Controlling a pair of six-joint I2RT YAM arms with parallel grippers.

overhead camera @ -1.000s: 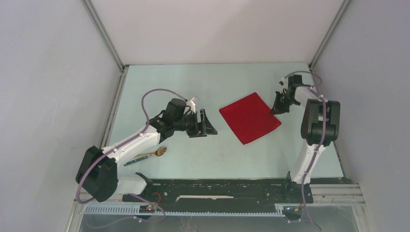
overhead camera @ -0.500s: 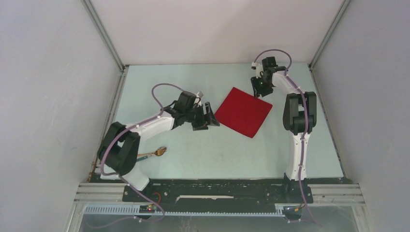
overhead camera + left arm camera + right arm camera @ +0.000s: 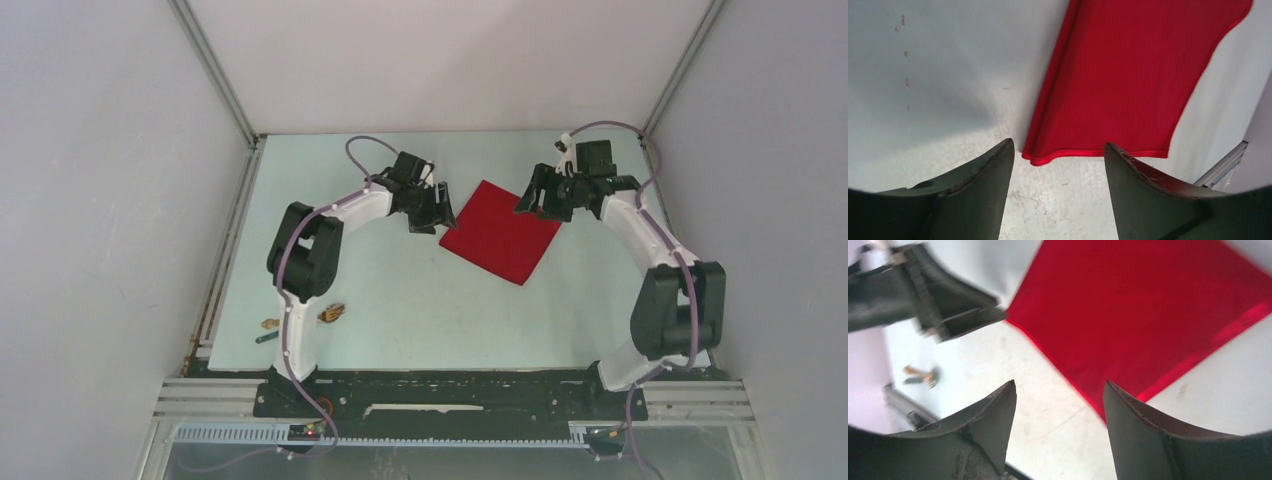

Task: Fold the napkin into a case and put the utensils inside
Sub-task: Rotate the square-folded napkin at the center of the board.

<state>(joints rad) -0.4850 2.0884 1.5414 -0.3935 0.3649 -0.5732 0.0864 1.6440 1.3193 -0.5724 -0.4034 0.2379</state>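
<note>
The red napkin (image 3: 500,232) lies flat on the table as a tilted rectangle, with no pouch shape to it. My left gripper (image 3: 440,210) is at its left corner, open, and its view shows the napkin's corner and hem reaching in between the fingertips (image 3: 1003,150). My right gripper (image 3: 535,200) hangs open over the napkin's (image 3: 1148,305) far right edge, holding nothing. The utensils lie near the left arm's base: a wooden fork (image 3: 332,313) and a dark teal stick (image 3: 265,338), partly hidden by the arm.
The pale table (image 3: 420,320) is walled by grey panels on three sides, with metal rails (image 3: 225,260) along its edges. In the right wrist view the left gripper (image 3: 948,305) shows just across the napkin's corner, and the utensils (image 3: 920,375) are a blur beyond.
The right gripper has opened and let go of the napkin, which was dragged left and turned. Both arms have swung toward the back; the left gripper has come up to the napkin's left corner.
</note>
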